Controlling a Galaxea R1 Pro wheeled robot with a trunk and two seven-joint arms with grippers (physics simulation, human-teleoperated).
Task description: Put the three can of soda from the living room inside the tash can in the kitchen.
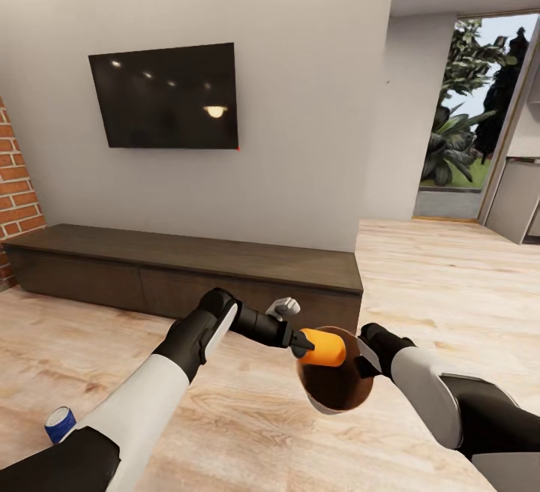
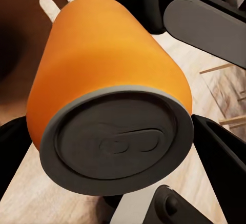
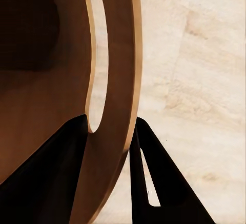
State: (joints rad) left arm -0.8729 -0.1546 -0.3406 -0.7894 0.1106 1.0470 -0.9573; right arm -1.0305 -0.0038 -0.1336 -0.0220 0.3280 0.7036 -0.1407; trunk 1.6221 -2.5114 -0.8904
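Note:
An orange can of soda [image 1: 324, 348] lies sideways over the open mouth of the tash can [image 1: 337, 391], with my left gripper [image 1: 304, 343] shut on it. In the left wrist view the can [image 2: 113, 80] shows its grey end between the dark fingers [image 2: 223, 157]. My right gripper [image 1: 367, 361] is shut on the rim of the tash can, holding it above the floor with its brown inner wall showing. The right wrist view has that rim [image 3: 115, 80] pinched between the black fingers [image 3: 164, 183]. A blue can of soda [image 1: 59, 424] stands on the floor beside my left arm.
The long dark-brown bench [image 1: 187, 259] runs along the wall just ahead, under the wall-mounted TV [image 1: 165, 94]. A red brick column [image 1: 15, 177] stands at the far left. Wooden floor [image 1: 435, 267] opens to the right toward a glass door and a grey cabinet [image 1: 517, 199].

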